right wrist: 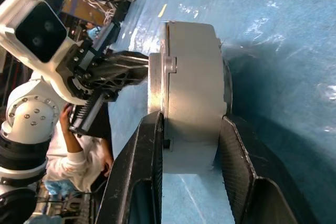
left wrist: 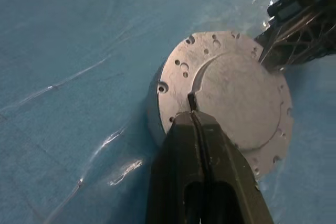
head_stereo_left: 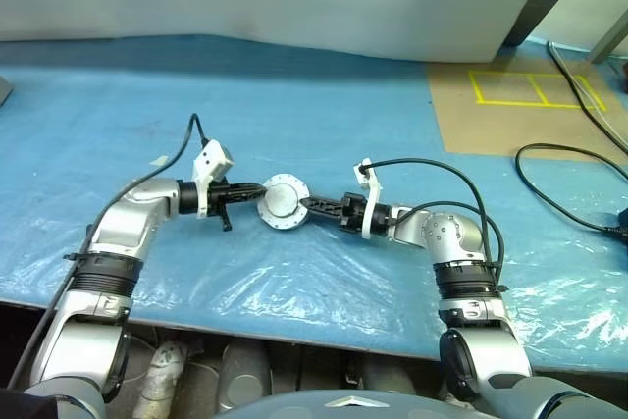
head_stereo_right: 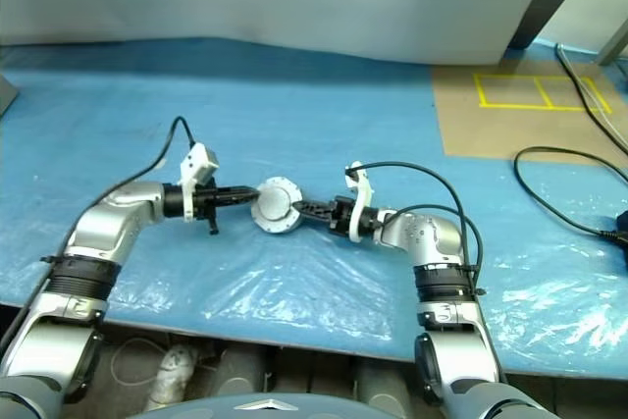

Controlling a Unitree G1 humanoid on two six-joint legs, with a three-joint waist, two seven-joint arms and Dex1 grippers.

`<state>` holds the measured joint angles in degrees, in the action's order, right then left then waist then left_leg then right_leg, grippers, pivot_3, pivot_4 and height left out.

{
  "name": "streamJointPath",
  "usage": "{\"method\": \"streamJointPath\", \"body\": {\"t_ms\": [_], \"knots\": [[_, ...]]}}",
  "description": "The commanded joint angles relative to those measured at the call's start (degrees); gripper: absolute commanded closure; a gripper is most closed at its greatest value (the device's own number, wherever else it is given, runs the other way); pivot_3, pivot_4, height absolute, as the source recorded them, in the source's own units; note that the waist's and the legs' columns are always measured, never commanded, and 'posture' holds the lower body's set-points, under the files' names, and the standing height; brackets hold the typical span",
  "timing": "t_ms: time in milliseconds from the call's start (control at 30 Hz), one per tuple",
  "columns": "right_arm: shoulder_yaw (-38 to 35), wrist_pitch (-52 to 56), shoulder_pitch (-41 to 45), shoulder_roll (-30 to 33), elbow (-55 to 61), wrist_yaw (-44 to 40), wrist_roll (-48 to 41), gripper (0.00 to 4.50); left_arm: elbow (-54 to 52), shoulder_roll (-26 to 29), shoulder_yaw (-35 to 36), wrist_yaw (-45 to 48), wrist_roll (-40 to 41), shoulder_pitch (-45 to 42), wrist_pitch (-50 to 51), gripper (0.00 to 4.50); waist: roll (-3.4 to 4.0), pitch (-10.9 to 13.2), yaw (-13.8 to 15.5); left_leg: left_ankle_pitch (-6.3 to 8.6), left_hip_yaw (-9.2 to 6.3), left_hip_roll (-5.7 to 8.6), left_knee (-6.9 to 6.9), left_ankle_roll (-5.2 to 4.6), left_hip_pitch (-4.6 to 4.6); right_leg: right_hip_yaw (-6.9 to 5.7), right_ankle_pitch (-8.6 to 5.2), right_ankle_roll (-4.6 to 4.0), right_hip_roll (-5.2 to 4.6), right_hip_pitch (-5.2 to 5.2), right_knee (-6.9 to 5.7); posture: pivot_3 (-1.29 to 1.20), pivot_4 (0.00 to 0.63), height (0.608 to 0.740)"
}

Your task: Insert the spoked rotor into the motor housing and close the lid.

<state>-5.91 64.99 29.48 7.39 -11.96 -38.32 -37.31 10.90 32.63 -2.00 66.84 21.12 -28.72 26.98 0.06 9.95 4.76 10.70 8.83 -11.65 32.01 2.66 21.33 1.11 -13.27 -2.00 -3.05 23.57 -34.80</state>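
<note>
Right gripper: jaws closed across the stacked assembly, one finger on the lid face, the other under the motor housing base, clamping both together. Left gripper: jaws fully shut and holding nothing, tip resting against the lid's smooth outer face, opposite the right gripper. Housing and lid sit between the two grippers, above the blue plastic sheet; contact with the sheet cannot be determined. Spoked rotor: presumably enclosed inside the housing. Status, as a judgement: lid seated flush on the housing, task near completion. Remaining: confirm full seating, release, withdraw both grippers.
</note>
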Motion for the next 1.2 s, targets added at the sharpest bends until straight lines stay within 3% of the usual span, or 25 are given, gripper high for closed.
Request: {"method": "streamJointPath", "body": {"t_ms": [33, 133, 333, 767, 1000, 1200], "knots": [[0.01, 0.60, 0.81, -0.27, -0.62, 1.79, -0.12, 3.36, -7.18, -0.22, 7.01, -2.05, 9.52, -4.08, 7.42, 4.50, 0.00, 0.00, -0.32, 0.00, 0.00, 0.02, 0.00, 0.00, 0.05, -0.01, -0.01, -0.01, 0.00, 0.05, -0.01, 0.00, 0.150, 0.740], [-2.38, 2.82, 0.91, -0.37, 0.24, 2.05, -2.83, 3.36, -10.39, 0.90, 10.32, -4.00, 14.35, -5.35, 12.81, 4.50, 0.00, 0.00, -0.77, 0.00, -0.03, 0.15, 0.01, 0.01, 0.23, -0.06, 0.00, -0.02, 0.04, 0.22, -0.04, 0.00, 0.150, 0.740], [-6.51, 6.75, 0.99, -1.40, 1.40, 4.15, -7.29, 3.36, -10.81, 3.24, 10.06, -5.81, 14.03, -0.28, 15.59, 4.50, 0.00, 0.00, -0.71, 0.00, -0.04, 0.19, -0.20, 0.01, 0.33, -0.11, 0.14, 0.23, 0.04, 0.34, 0.01, 0.00, 0.150, 0.740], [-13.43, 6.50, 1.36, -5.21, -1.41, 10.06, -9.92, 3.40, -14.24, 2.05, 17.64, -13.97, 23.48, 3.72, 24.42, 4.50, 0.00, 0.00, -0.65, -0.01, -0.18, 0.12, 0.11, 0.01, 0.63, -0.32, 0.15, 0.23, 0.04, 0.48, -0.18, 0.00, 0.150, 0.740], [-18.35, 7.94, 2.15, -8.06, 2.46, 13.07, -16.45, 3.40, -10.75, -2.43, 27.49, -22.98, 34.86, 3.88, 32.78, 4.50, -0.01, 0.00, -0.64, -0.01, -0.20, 0.14, 0.17, 0.01, 0.65, -0.31, 0.16, 0.23, 0.03, 0.49, -0.23, 0.00, 0.150, 0.740], [-20.71, 8.89, 4.24, -9.47, 5.60, 15.99, -22.12, 3.40, -9.96, -6.39, 31.35, -29.81, 41.37, 2.02, 34.86, 4.50, -0.02, 0.01, -0.41, -0.01, -0.28, 0.12, 0.20, 0.01, 0.74, -0.41, 0.17, 0.25, 0.04, 0.49, -0.21, 0.00, 0.150, 0.740]]}}
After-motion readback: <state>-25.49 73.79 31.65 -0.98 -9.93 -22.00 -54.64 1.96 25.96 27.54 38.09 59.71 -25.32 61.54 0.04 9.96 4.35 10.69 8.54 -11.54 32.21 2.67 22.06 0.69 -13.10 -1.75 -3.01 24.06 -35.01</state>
